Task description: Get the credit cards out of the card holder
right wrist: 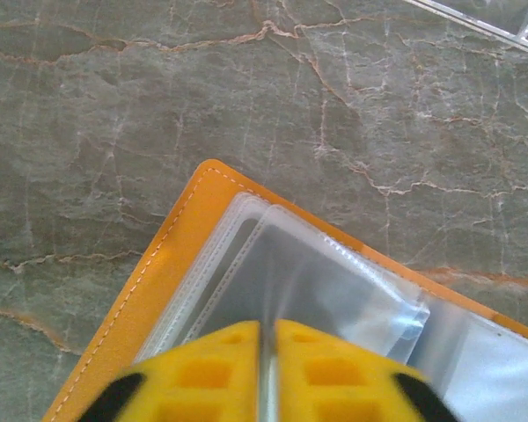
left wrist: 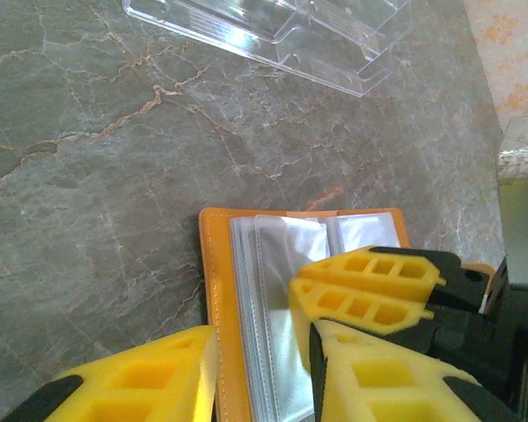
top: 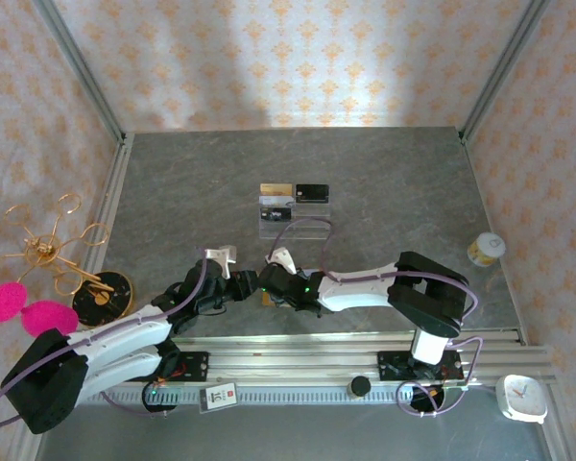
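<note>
Some thin plastic credit cards (top: pixel 294 193) out on clear acrylic stand (top: pixel 298 229); my right pincer (right wrist: pixel 266 369) pinches tan-orange leather card holder's (right wrist: pixel 158 264) empty-looking clear sleeve (right wrist: pixel 334 281), left pincer (left wrist: pixel 260 369) half-open astride.

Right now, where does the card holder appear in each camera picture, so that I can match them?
Top external: card holder, a small orange sliver just below centre.
Left wrist: card holder at lower centre, lying open with its clear sleeves up.
Right wrist: card holder across the lower half, one orange corner pointing up and left.
Shared landmark: the clear stand, beyond the holder; at the top edge; in the top right corner.
</note>
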Robot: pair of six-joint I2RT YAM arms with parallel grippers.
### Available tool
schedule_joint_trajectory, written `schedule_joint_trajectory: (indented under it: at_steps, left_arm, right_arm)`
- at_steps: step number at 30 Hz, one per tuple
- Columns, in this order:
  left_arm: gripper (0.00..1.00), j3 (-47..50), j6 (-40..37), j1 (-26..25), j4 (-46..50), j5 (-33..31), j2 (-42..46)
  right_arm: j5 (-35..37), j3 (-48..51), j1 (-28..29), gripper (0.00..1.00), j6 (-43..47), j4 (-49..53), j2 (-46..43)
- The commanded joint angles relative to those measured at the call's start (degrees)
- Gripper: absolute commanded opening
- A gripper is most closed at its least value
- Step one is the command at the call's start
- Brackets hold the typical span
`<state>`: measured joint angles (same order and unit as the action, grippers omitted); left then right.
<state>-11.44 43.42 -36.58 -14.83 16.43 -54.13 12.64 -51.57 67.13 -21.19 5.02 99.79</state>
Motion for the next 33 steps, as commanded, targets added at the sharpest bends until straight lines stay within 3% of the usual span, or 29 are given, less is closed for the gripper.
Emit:
schedule_joint_trajectory:
  at_steps: [1, 5, 14, 16, 24, 33]
  left_arm:
    - [0.34, -0.07, -0.54, 0.45, -2.75, 0.84, 0.29]
    - [0.35, -0.25, -0.53, 0.45, -2.52, 0.74, 0.77]
    - [0.35, 0.01, -0.79, 0.46, -2.53, 0.63, 0.77]
    - [0.35, 0.10, -0.79, 0.46, -2.58, 0.79, 0.78]
    - [0.34, 0.19, -1.49, 0.41, -3.99, 3.27, -0.08]
    - [0.20, 2.18, 1.37, 0.43, -12.64, 7.53, -4.08]
  right_arm:
    - [1.70, 1.02, 0.12, 0.27, -0.11, 1.76, -3.02]
    - [2.30, 0.66, 0.14, 0.39, 0.03, 3.03, -4.78]
    - [2.02, -0.88, -0.03, 0.41, -0.03, 5.95, 1.54]
    - [2.03, -0.64, 0.01, 0.37, -0.01, 5.98, 3.03]
    - [1.18, 1.52, -0.12, 0.00, -0.38, 2.88, 0.87]
    - [-9.73, 9.97, -2.92, 0.00, -1.01, -10.73, -10.48]
